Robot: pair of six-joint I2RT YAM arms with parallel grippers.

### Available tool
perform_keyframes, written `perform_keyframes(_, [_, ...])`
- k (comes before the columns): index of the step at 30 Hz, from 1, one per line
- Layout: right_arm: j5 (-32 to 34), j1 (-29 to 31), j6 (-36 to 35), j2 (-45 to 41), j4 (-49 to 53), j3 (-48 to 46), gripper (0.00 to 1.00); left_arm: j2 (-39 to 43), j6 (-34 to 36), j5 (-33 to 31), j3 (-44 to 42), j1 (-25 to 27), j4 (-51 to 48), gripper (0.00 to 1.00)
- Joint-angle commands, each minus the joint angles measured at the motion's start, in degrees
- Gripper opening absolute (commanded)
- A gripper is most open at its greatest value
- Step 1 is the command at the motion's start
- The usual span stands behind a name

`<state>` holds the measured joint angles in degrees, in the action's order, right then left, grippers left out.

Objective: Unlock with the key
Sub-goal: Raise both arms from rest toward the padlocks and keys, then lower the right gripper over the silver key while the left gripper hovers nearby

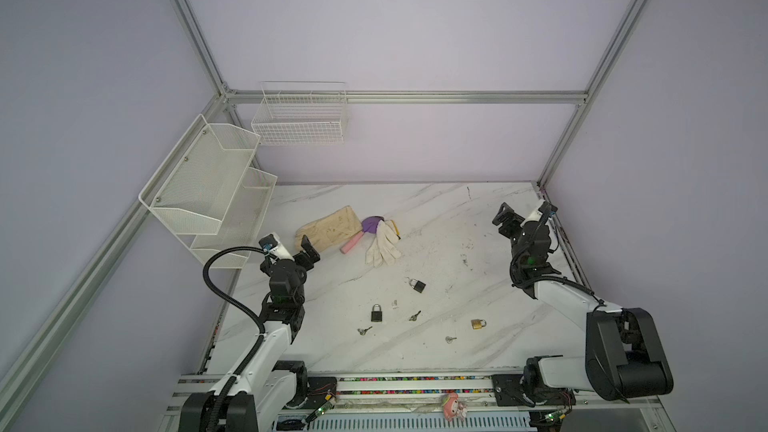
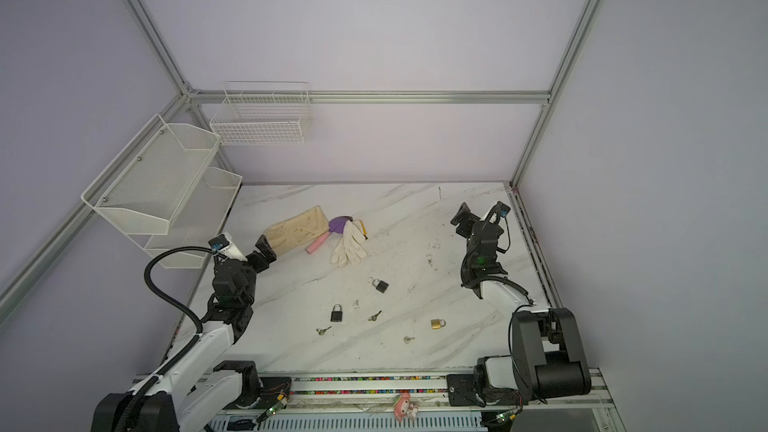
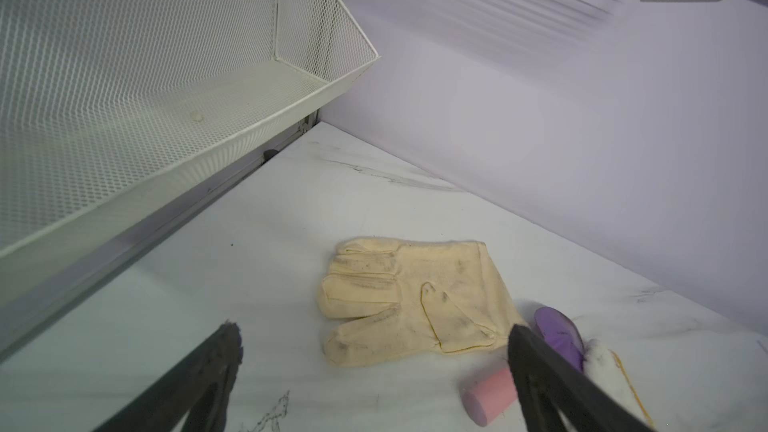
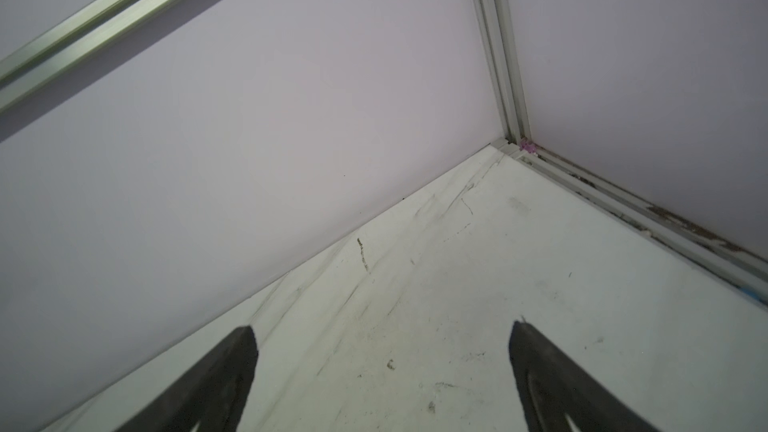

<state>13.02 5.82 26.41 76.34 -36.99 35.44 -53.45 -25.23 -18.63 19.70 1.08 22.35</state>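
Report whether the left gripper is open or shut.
Open: in the left wrist view the left gripper has its fingers wide apart, gripping nothing; the cream glove lies on the table beyond them.

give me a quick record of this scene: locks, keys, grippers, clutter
padlocks: near black padlock, far black padlock, brass padlock
keys: left key, middle key, right key, all loose on the table
left gripper: open, empty, by the beige glove
right gripper: open, empty, toward the far right corner
clutter: white glove, pink cylinder
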Motion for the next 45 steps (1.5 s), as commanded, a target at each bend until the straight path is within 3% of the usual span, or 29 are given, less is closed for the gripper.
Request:
perform_keyframes(1, [-5.1,-0.4,10.7,-2.0,11.0,0.2,0.97,1.6,-10.0,5.4,3.9,-0.5,-6.1,1.00])
perform_keyframes(4, [-9.1,-0.3,10.5,-1.9,16.6,1.9,0.98,1.2,-13.5,7.0,7.1,-0.5,-13.8,1.00])
perform_keyframes(8, [-14.1,0.8,9.7,-1.4,21.6,3.8,0.98,2.7,-13.7,14.4,9.7,-0.4,-19.7,1.00])
perform_keyframes(12, [-13.5,5.7,7.9,-0.9,29.9,7.4,0.98,5.2,-13.5,23.7,8.9,-0.1,-20.1,1.00])
perform_keyframes(17, [-11.3,14.5,5.6,0.8,39.4,12.5,0.98,7.9,-15.6,29.0,8.2,3.0,-22.2,1.00])
perform_keyframes(26, [-4.1,33.8,7.1,4.9,51.8,18.6,0.98,6.0,-16.4,23.1,9.6,20.1,-25.8,1.00])
perform_keyframes(30, [-1.5,42.0,10.6,8.5,55.0,19.0,0.98,5.8,-19.3,20.6,8.7,24.5,-26.6,1.00])
perform_keyframes(36, [4.4,51.5,15.2,14.4,58.6,20.9,0.98,6.0,-21.1,19.1,8.1,25.2,-29.5,1.00])
perform_keyframes(45, [8.3,57.9,19.8,19.5,61.8,21.4,0.98,4.2,-21.4,20.5,9.5,25.9,-31.1,1.00])
